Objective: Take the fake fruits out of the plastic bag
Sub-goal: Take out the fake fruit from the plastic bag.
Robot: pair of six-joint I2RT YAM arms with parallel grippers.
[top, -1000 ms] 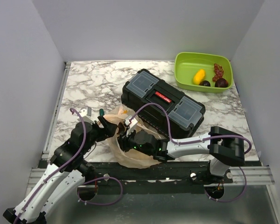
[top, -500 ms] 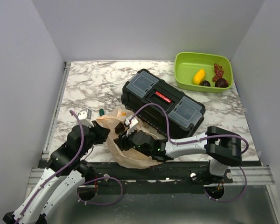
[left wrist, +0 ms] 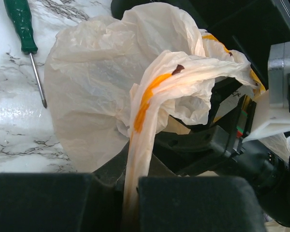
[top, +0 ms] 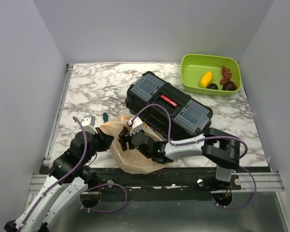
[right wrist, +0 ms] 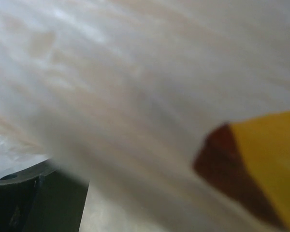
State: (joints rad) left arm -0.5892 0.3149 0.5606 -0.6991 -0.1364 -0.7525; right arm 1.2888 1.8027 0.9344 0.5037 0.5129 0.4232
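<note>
so the bag (top: 135,162) is stretched wider now by the left claw (left wrist: 130,191) pinching it, while the buried right claw (top: 124,141) is opening

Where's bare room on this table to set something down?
Bare marble tabletop lies left and behind the black plastic toolbox, and right of it, nearer than the lime-green bin. Crowded: the front centre, around the crinkly tan plastic bag.

The right gripper (top: 124,141) jaws stand well open, sunk among folds of the plastic bag (left wrist: 87,87). Just ahead of it, only blurred film and a yellow-brown print (right wrist: 253,164) cut off at the edge. Beyond the left gripper (left wrist: 130,186), green screwdriver (left wrist: 20,26) handle clipped at top.
</note>
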